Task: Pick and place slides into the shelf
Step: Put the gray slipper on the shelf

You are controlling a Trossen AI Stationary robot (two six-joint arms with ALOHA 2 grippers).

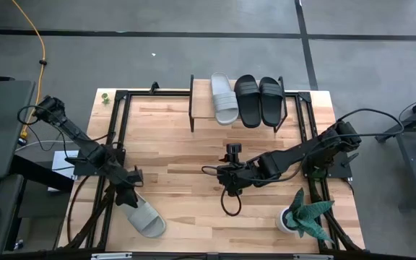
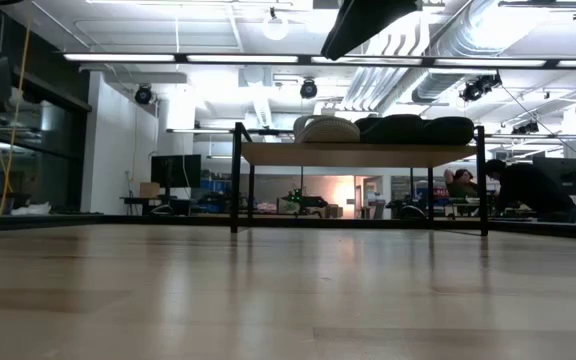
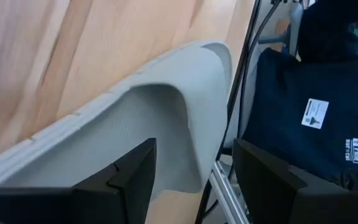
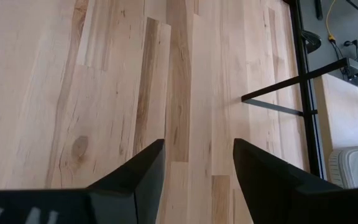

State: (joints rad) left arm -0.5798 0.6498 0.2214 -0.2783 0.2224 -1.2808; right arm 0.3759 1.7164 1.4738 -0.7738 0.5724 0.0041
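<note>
The left gripper [image 1: 130,193] is down at the near left of the table, fingers [image 3: 126,180] spread with nothing in them, and the last grey slide [image 1: 144,217] lies just past them, its long way running slantwise toward the near edge, so this arm is much closer to it than the right one. The right gripper [image 1: 227,177] waits over bare wood mid-table, also spread and empty. Farthest off, the shelf [image 1: 202,105] already has one grey and two black slides; the left wrist view alone shows the strap's hollow right ahead.
</note>
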